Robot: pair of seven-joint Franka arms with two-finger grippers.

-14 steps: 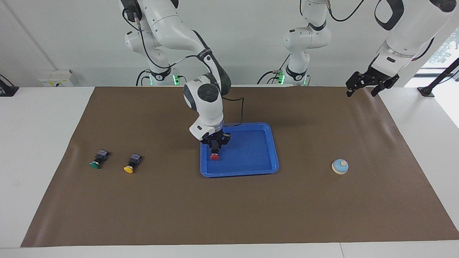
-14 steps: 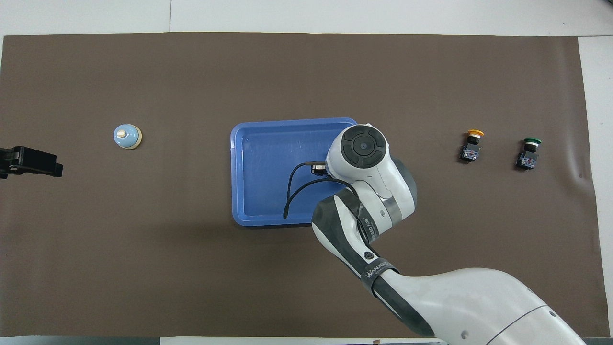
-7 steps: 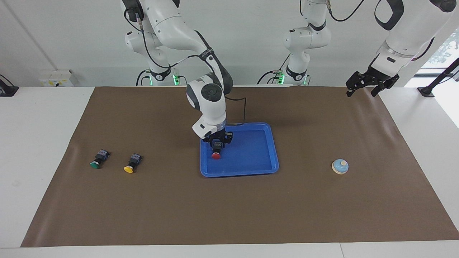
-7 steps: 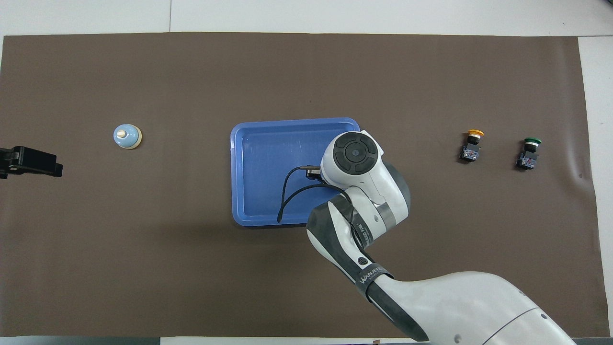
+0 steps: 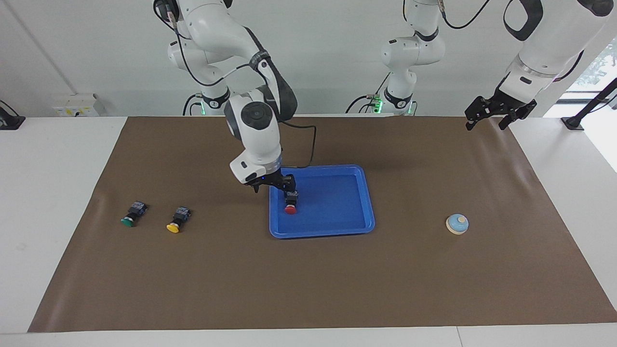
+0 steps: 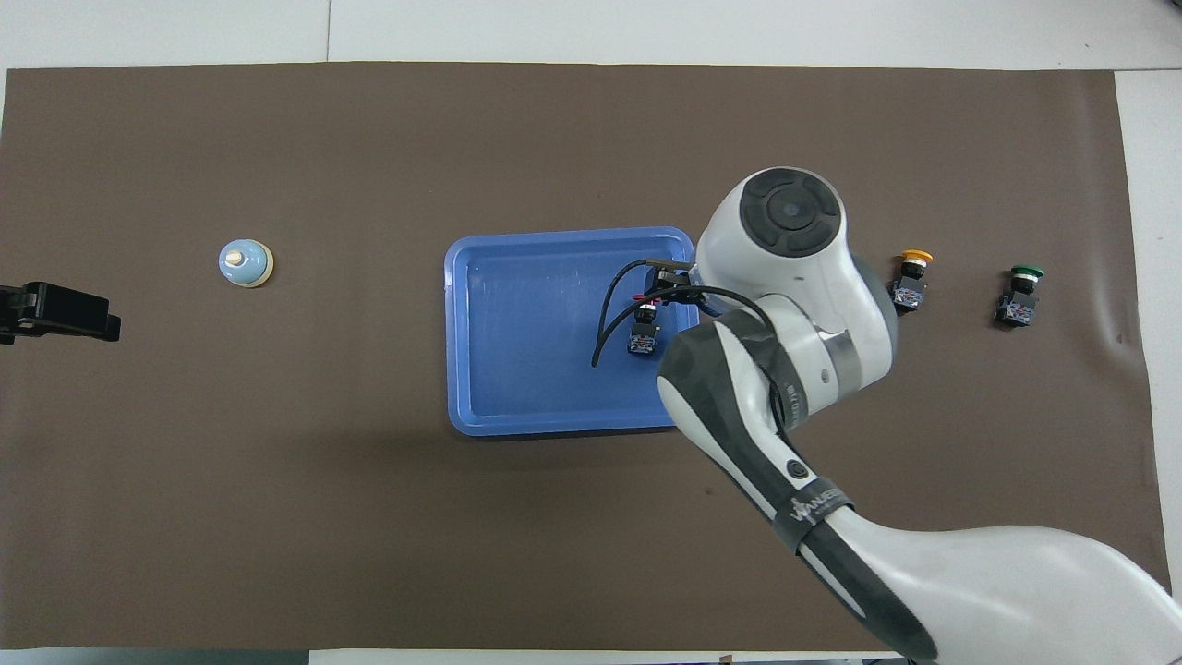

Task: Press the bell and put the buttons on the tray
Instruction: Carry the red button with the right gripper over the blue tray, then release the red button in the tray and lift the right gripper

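The table is covered by a brown mat. The blue tray holds only the red button, lying cap away from the robots. The right hand is rising over the tray's edge, released and empty. Yellow button and green button lie toward the right arm's end, so that arm's closer. The bell sits near the waiting left hand, which is open and empty.

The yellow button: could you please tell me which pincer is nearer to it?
Right. The right pincer is rising by the tray's edge, beside the yellow button; the left pincer waits at the table's other end.
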